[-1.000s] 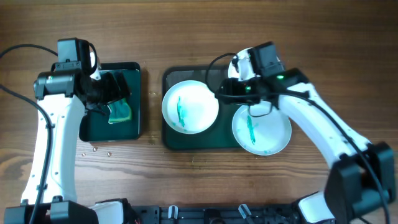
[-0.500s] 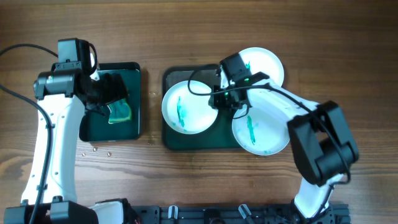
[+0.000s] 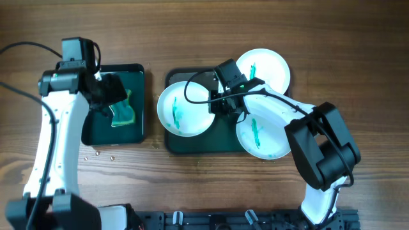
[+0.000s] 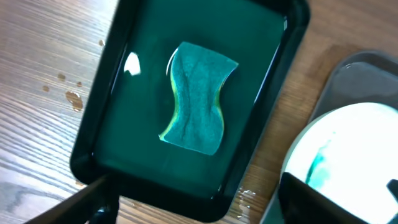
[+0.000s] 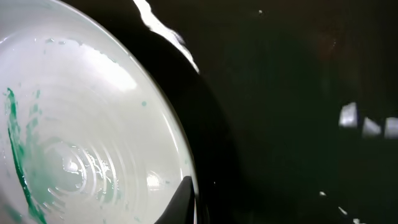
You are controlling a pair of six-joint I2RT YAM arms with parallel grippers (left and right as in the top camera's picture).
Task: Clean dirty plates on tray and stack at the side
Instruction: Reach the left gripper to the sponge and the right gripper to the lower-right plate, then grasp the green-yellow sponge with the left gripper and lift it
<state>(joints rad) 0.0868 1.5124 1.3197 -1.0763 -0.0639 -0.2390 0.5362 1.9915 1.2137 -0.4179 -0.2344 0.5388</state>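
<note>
Step in hand, as judged: presenting the first plate [image 3: 182, 110] for wiping; none looks clean yet. The plate lies at the left end of the tray [image 3: 198, 140], overhanging the worktop [image 3: 192, 32]. Right fingers [image 5: 180, 208] sit at its rim; whether they are clamped cannot be told. Left fingers [image 4: 323, 202] are spread apart above the sponge [image 4: 196, 99]. Next move calls for a firm rim hold and the sponge fetched.

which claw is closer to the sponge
Left. The left claw hangs open well above the sponge; the right claw is away beside a plate on the large tray.
</note>
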